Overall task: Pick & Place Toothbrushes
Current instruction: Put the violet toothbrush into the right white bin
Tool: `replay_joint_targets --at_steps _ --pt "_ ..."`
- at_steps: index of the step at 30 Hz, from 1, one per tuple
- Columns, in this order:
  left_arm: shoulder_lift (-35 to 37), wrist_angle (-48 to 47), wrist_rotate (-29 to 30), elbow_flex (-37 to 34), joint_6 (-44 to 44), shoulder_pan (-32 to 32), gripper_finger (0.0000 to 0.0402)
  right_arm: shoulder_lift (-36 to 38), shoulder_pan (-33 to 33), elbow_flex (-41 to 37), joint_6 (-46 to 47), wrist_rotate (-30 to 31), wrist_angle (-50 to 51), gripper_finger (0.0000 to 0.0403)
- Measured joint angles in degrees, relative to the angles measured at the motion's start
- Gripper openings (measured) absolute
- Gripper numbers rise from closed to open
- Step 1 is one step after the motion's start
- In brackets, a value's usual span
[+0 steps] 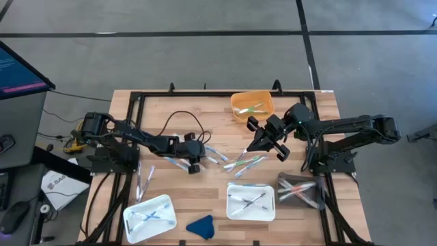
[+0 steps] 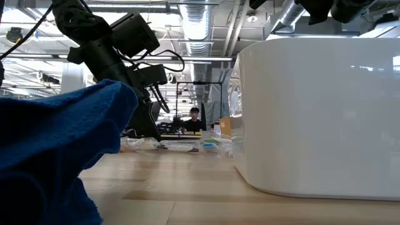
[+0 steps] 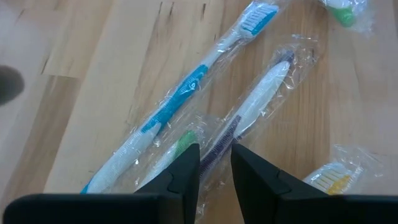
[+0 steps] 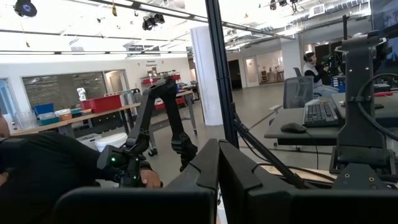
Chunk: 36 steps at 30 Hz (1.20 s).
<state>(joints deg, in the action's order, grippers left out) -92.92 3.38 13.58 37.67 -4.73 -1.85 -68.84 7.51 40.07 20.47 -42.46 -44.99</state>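
Observation:
Wrapped toothbrushes (image 1: pixel 235 160) lie loose on the middle of the wooden table. My left gripper (image 1: pixel 194 158) stands over their left end, fingers pointing down. In its wrist view it (image 3: pixel 216 171) is part open around a white and purple toothbrush (image 3: pixel 261 93), which lies next to a blue and white one (image 3: pixel 180 93) and a green one (image 3: pixel 180 142). My right gripper (image 1: pixel 263 141) hovers above the right end of the pile. Its fingers (image 4: pixel 217 168) are shut on nothing and point level into the room. My left gripper straddles the white and purple toothbrush at its purple handle (image 3: pixel 224 135), wrapper and all, between the two fingers (image 3: pixel 186 171). The fingers come from above and lie across the handle. The toothbrush lies flat on the table, with its white end stretching away from the fingers.
An orange bin (image 1: pixel 251 106) with toothbrushes sits at the far edge. Two white trays (image 1: pixel 149 217) (image 1: pixel 250 200) and a dark tray (image 1: pixel 300 190) hold toothbrushes near the front. A blue cloth (image 1: pixel 201 225) lies at the near edge, more toothbrushes (image 1: pixel 143 179) at the left, and a black cable (image 1: pixel 181 123) loops behind the left arm.

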Motion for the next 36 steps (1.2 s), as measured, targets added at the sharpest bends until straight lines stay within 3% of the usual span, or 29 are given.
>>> replay_joint_targets --at_steps 9,24,30,36 --pt "0.0 -0.4 0.0 0.0 1.1 0.0 0.0087 0.0 0.0 0.0 0.0 0.0 0.0 0.0000" --pt "-3.2 0.0 0.1 0.3 -0.2 0.8 0.0124 0.0 0.0 0.0 0.0 0.0 0.3 0.0000" --pt "-3.3 -0.2 -3.1 0.3 -1.1 0.9 0.0096 0.0 0.0 0.0 0.0 0.0 0.5 0.0000" --pt "-3.3 -0.7 -4.6 0.2 -1.7 0.8 0.0041 0.0 0.0 0.0 0.0 0.0 0.4 0.0000"
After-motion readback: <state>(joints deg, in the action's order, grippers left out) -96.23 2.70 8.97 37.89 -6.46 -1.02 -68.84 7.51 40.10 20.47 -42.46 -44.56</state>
